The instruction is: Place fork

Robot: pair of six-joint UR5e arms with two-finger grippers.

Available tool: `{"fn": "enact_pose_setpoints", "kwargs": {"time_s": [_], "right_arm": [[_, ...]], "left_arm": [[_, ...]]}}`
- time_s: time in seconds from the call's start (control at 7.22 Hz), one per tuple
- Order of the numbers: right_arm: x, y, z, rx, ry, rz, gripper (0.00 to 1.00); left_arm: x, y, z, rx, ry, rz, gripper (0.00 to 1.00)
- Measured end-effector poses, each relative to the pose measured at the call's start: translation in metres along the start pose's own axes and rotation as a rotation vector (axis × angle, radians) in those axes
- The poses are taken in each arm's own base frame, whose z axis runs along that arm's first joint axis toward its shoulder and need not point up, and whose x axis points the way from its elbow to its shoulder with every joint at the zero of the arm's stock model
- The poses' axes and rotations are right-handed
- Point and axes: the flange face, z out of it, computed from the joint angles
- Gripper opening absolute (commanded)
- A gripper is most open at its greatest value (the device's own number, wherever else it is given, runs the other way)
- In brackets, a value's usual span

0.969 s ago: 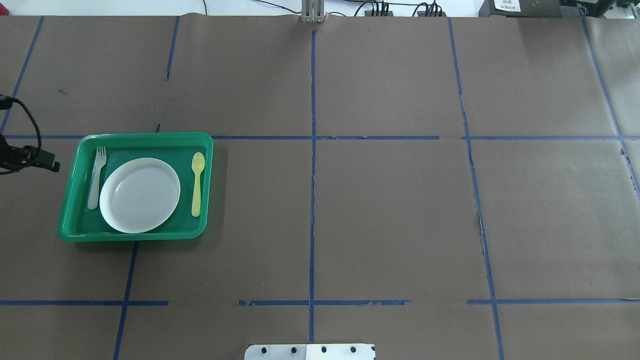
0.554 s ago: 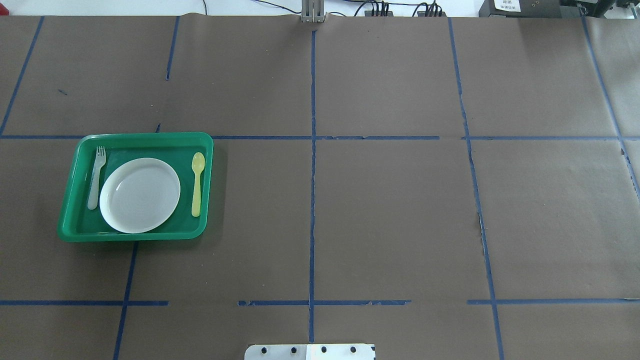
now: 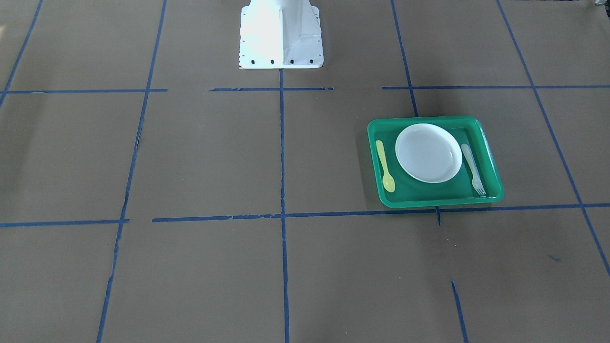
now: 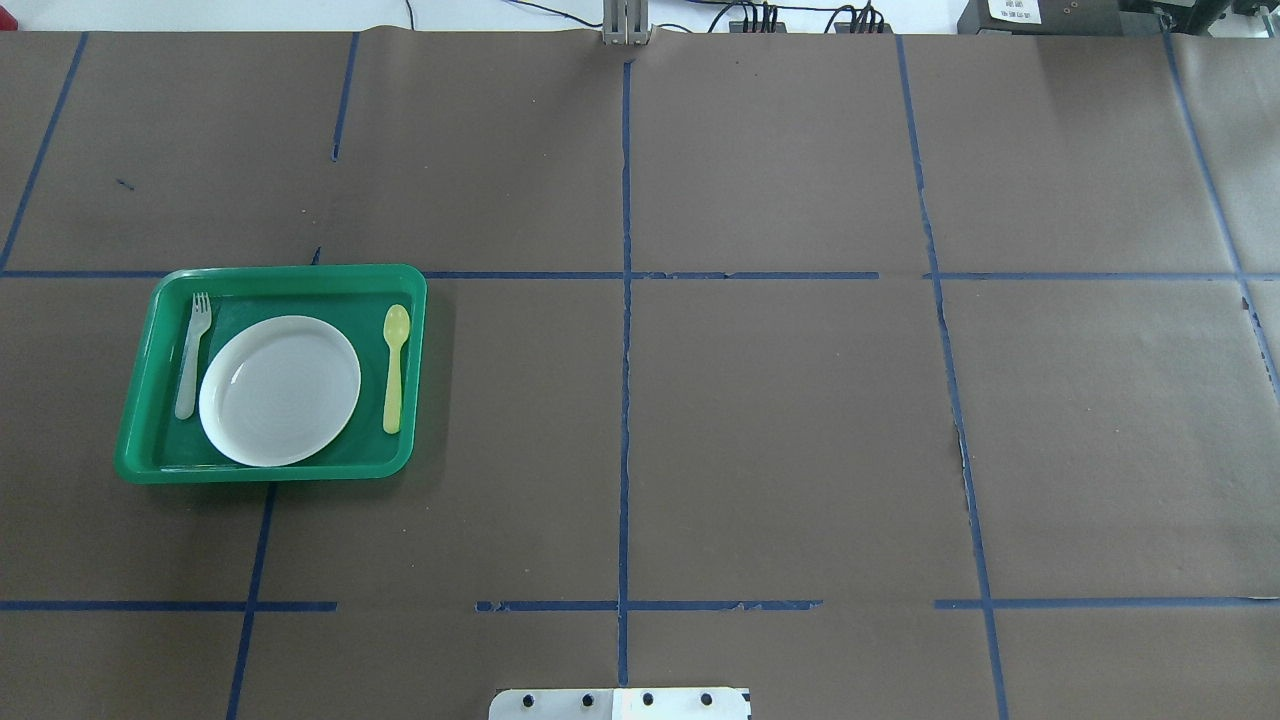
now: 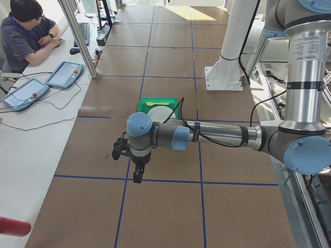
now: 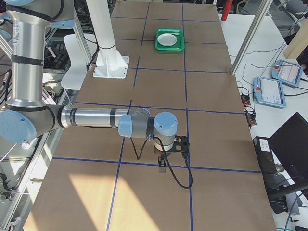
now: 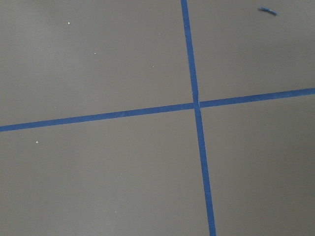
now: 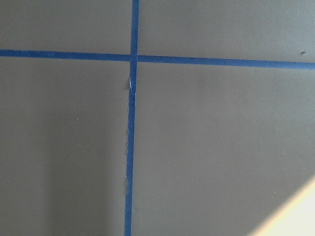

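Green plastic tray (image 4: pixel 290 270) sits on the brown paper table (image 4: pixel 780 420), over on the robot's left half. The fork (image 4: pixel 192 355) lies flat inside it, in the strip between the tray wall and the white plate (image 4: pixel 280 390), tines pointing away from the robot and handle end just beside the plate's rim. A yellow spoon (image 4: pixel 394 370) lies on the other side of the plate, bowl also pointing away. Nothing is gripping the fork. Both arms show up only in the side cameras. The left arm's forearm is stretched out level over the table, wrist bent so the left gripper (image 5: pixel 137 178) points straight down above the paper, near a blue tape line (image 7: pixel 197 105) and well short of the tray. The right arm is posed much the same at the far end, with the right gripper (image 6: pixel 162 167) hanging down over a tape crossing, well apart from the tray. From these angles I honestly can't tell how far apart either one's fingers are. Both wrist cams just show bare paper and tape.
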Motion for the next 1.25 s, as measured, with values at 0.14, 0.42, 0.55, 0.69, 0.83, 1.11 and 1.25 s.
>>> {"fn": "enact_pose_setpoints", "kwargs": {"time_s": [0.14,0.42,0.55,0.69,0.83,1.11,1.25], "right_arm": [[0.0,0.0,0.0,0.0,0.0,0.0,1.0],[0.0002,0.0,0.0002,0.0,0.0,0.0,1.0],[0.0001,0.0,0.0001,0.0,0.0,0.0,1.0],[-0.0001,0.0,-0.0001,0.0,0.0,0.0,1.0],[-0.0002,-0.0001,-0.0003,0.001,0.0,0.0,1.0],[-0.0002,-0.0001,-0.0003,0.001,0.0,0.0,1.0],[-0.0001,0.0,0.0,0.0,0.0,0.0,1.0]], "left_arm": [[-0.0016,0.0067,0.002,-0.003,0.046,-0.002,1.0],[-0.0014,0.0112,0.0035,-0.005,0.08,-0.003,1.0],[-0.0012,0.0111,0.0026,-0.003,0.08,-0.002,1.0],[-0.0013,0.0108,0.0013,0.0,0.079,-0.002,1.0],[-0.0012,0.0101,0.0001,0.003,0.078,-0.002,1.0],[-0.0007,0.0094,-0.001,0.005,0.08,-0.001,1.0],[-0.0002,0.009,-0.0015,0.006,0.082,0.0,1.0]]}}
